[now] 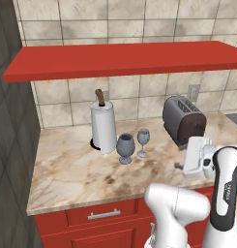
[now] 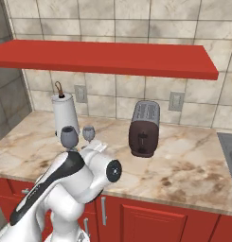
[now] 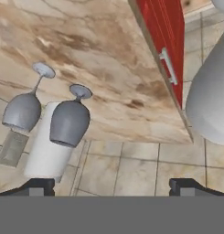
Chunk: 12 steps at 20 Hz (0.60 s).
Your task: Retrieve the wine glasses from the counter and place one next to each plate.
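Observation:
Two wine glasses stand side by side on the marbled counter (image 1: 71,169), just right of the paper-towel roll. The wider one has a dark smoky bowl (image 1: 125,147) (image 2: 68,136) (image 3: 69,121). The slimmer, paler one (image 1: 143,140) (image 2: 89,133) (image 3: 22,109) is beside it. My gripper (image 1: 184,162) (image 3: 113,185) hovers over the counter's front right, a short way from the glasses and pointing toward them. It is open wide with nothing between its fingers. The hand view is rolled, so the glasses appear upside down. The plates are out of view.
A white paper-towel roll (image 1: 103,127) (image 2: 65,113) stands against the tiled wall behind the dark glass. A dark toaster (image 1: 184,120) (image 2: 144,127) sits to the right. A red shelf (image 1: 125,58) hangs above. Red drawers (image 1: 103,213) front the counter.

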Available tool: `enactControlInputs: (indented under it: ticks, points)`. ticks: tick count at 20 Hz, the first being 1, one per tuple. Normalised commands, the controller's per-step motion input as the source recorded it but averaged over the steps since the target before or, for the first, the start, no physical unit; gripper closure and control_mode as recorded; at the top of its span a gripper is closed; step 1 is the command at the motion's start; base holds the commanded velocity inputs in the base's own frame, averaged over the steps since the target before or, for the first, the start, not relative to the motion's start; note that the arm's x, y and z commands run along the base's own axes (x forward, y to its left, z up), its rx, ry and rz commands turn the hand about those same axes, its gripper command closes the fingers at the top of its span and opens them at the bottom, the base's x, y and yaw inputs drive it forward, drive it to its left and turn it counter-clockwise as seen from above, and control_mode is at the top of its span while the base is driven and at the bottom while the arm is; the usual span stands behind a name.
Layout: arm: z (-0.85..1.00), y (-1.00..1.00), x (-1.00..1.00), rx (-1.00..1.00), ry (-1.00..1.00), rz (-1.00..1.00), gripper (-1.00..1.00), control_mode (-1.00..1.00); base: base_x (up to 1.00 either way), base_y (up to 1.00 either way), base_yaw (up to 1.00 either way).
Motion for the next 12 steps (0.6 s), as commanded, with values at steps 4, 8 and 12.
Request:
enactControlInputs:
  ticks: [4,8,12]
  points:
    - [-0.29,0.00,0.37,0.21,-0.05,0.03,-1.00,-1.00,0.00,0.00,0.00]
    - [-0.11,0.00,0.68,0.02,0.08,0.15,-1.00,-1.00,0.00,0.00,0.00]
    - [-0.06,0.00,0.81,0.03,0.17,0.15,-1.00,-1.00,0.00,0.00,0.00]
